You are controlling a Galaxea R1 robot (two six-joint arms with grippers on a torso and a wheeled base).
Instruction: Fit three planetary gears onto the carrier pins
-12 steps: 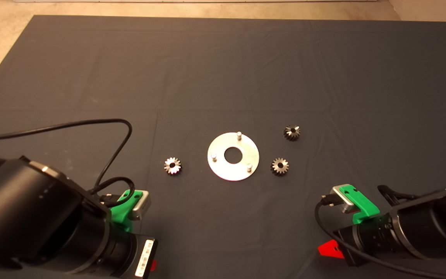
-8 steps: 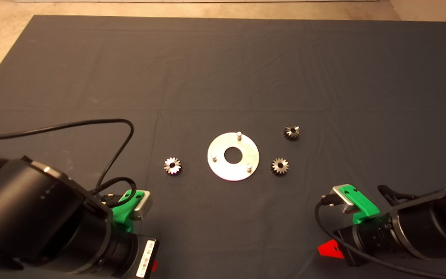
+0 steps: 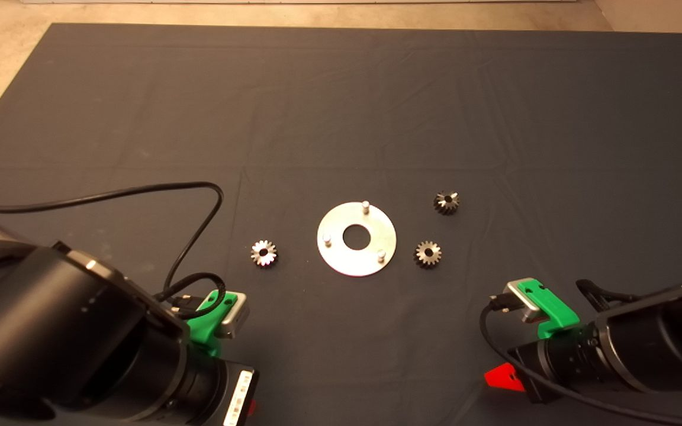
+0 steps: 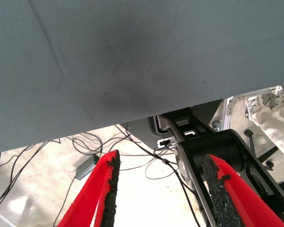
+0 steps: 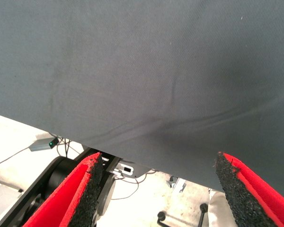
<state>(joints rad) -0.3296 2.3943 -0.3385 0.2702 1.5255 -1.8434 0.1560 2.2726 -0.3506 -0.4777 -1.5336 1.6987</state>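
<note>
Dark mat [image 3: 341, 106]. Silver disc [image 3: 357, 238] lies near its middle, flat, large centre hole. Three carrier pins stand upright on it: one at 12 o'clock [image 3: 365, 206], one at 8 o'clock [image 3: 327, 240], one at 4 o'clock [image 3: 381, 255]. All three pins are bare.

Planetary gears, three, all loose on the mat and none on a pin:
- left gear [image 3: 264, 253], at 9 o'clock from the disc, apart from its rim.
- near right gear [image 3: 428, 254], at 4 o'clock from the disc, just beside the rim, not touching.
- far right gear [image 3: 446, 203], at 2 o'clock from the disc, lying hole up.

Left gripper [image 4: 161, 189] sits at the mat's near left edge, fingers spread, nothing between the pads [image 4: 112, 191]. Left gear lies at 1 o'clock from it, near but apart.

Right gripper [image 5: 158, 191] sits at the near right edge, fingers spread wide, holding nothing. Near right gear lies at 11 o'clock from it, well apart.

Both wrist views show mat edge, with floor and cables [image 4: 132, 156] beyond.
</note>
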